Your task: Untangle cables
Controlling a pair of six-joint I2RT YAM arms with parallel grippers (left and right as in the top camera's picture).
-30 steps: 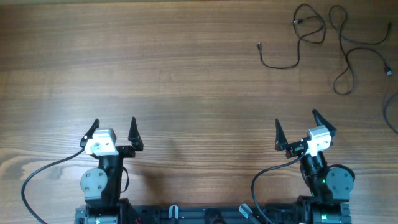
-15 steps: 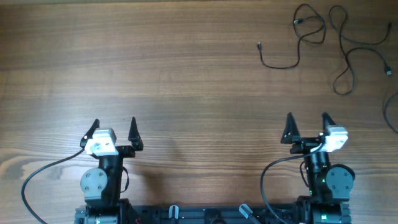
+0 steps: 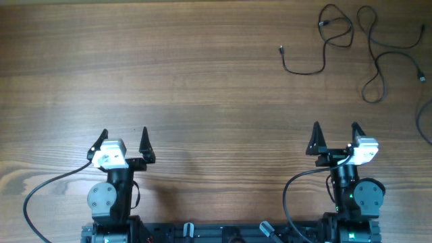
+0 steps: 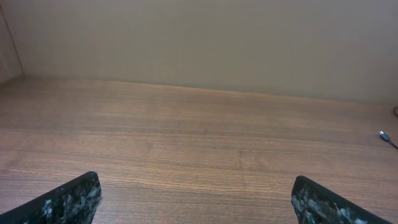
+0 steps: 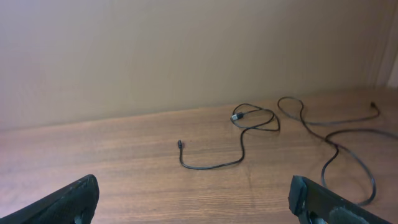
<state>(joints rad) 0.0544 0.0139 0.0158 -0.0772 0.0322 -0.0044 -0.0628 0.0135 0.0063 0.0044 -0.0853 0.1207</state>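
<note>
The cables lie apart at the far right of the table. One short black cord (image 3: 304,73) runs from a small plug up into a loop. A longer cord (image 3: 376,64) winds beside it, and a third (image 3: 422,125) curves at the right edge. In the right wrist view the short cord (image 5: 211,167) and the longer one (image 5: 339,149) lie ahead of my right gripper (image 5: 193,196). Only a plug tip (image 4: 384,135) shows in the left wrist view. My left gripper (image 3: 123,138) and right gripper (image 3: 335,131) stand open near the front edge with nothing between their fingers, far from the cords.
Thin black wiring (image 3: 47,185) trails from the left arm's wrist, and another lead (image 3: 293,185) from the right arm's wrist. A plain wall (image 4: 199,43) rises behind the table's far edge.
My right gripper has swung a little to the right and now points straight up the table. The left arm and the cables have not moved.
</note>
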